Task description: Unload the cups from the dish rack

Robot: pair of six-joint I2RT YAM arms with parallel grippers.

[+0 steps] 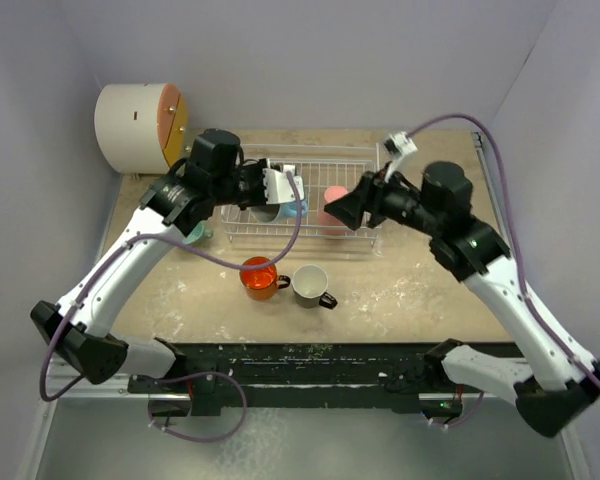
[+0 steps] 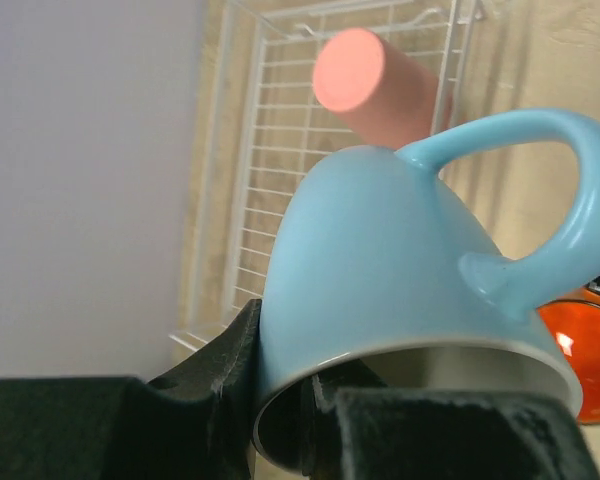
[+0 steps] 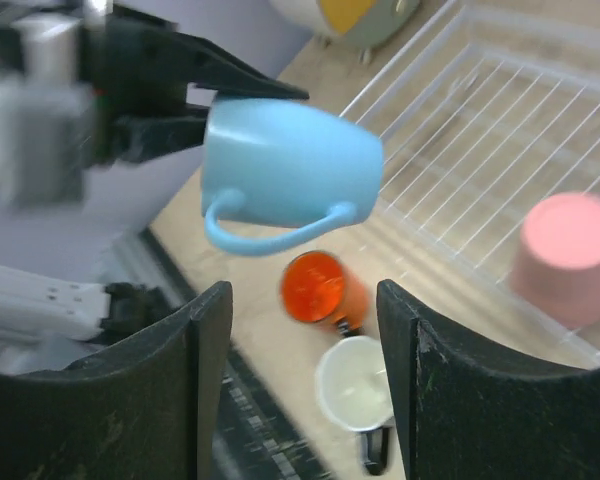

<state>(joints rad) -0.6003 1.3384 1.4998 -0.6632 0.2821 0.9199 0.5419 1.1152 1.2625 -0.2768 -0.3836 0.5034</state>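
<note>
My left gripper [image 1: 278, 187] is shut on the rim of the light blue mug [image 2: 400, 270], one finger inside and one outside, and holds it tilted above the white wire dish rack [image 1: 355, 160]. The mug also shows in the right wrist view [image 3: 290, 165]. The pink tumbler [image 1: 332, 207] stands upside down in the rack. My right gripper [image 1: 346, 211] is open and empty over the rack's right part. The orange mug [image 1: 261, 277] and the white mug with a black handle [image 1: 311, 284] stand on the table in front of the rack. The teal-green mug [image 1: 196, 233] peeks out under my left arm.
A white drum with an orange-yellow face [image 1: 140, 125] stands at the back left corner. The rack sits near the back wall. Purple walls close in on both sides. The arm bases and a black rail run along the near edge.
</note>
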